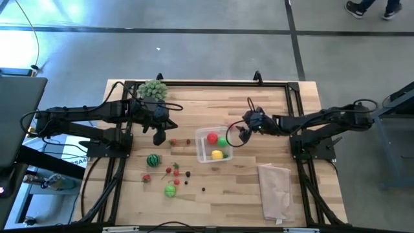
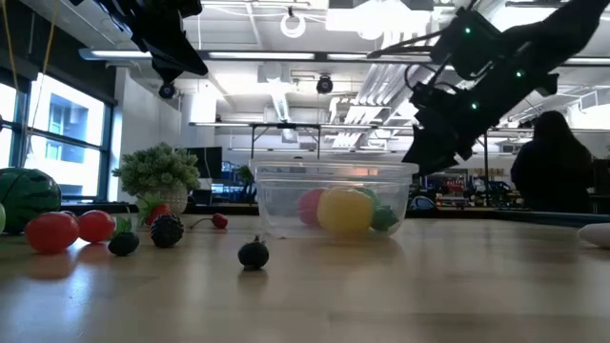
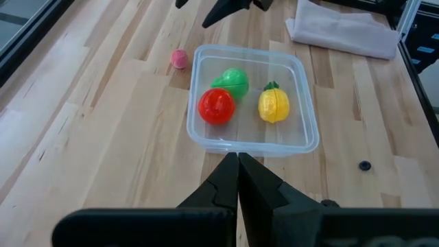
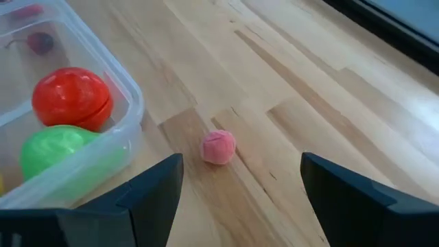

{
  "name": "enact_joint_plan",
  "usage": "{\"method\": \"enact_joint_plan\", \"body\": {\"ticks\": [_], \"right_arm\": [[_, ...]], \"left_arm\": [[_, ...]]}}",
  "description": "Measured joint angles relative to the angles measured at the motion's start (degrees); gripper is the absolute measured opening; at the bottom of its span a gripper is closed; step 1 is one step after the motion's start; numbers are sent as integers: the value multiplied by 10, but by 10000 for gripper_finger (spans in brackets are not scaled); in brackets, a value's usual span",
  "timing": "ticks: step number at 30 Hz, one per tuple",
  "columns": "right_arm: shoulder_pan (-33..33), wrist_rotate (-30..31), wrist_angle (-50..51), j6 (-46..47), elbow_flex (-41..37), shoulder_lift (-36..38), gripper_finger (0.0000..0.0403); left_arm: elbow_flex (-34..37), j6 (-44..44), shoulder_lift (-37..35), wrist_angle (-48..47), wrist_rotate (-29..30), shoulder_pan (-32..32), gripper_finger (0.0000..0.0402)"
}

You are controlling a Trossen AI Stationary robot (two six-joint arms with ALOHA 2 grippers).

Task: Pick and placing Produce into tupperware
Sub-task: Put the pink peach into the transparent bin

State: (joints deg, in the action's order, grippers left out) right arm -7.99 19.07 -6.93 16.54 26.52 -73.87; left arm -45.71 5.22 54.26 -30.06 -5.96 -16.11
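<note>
The clear tupperware (image 1: 213, 146) stands mid-table with a red ball (image 3: 217, 106), a green piece (image 3: 231, 81) and a yellow piece (image 3: 274, 104) in it. A small pink ball (image 4: 218, 147) lies on the wood just outside its far side. My right gripper (image 4: 240, 178) hovers open above and short of that ball, beside the tupperware (image 4: 103, 137), touching nothing. My left gripper (image 3: 238, 161) hangs shut above the table to the left of the tupperware. More produce lies at the near left: a striped green ball (image 1: 152, 160), a green piece (image 1: 170, 190), red pieces (image 1: 169, 171) and dark berries (image 2: 253, 253).
A bushy pale-green plant (image 1: 154, 89) stands at the far left of the table. A folded beige cloth (image 1: 275, 191) lies at the near right. Bare wood shows between the tupperware and the cloth. A person (image 2: 558, 162) sits in the room beyond the table.
</note>
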Motion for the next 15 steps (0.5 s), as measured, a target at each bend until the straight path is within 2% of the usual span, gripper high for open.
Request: {"method": "enact_joint_plan", "body": {"ticks": [7, 15], "right_arm": [[-17, -1, -13, -11, 2, -13, 287], [-48, -48, -53, -51, 27, -101, 287]], "left_arm": [[0, 0, 0, 0, 0, 0, 1], [0, 0, 0, 0, 0, 0, 1]]}}
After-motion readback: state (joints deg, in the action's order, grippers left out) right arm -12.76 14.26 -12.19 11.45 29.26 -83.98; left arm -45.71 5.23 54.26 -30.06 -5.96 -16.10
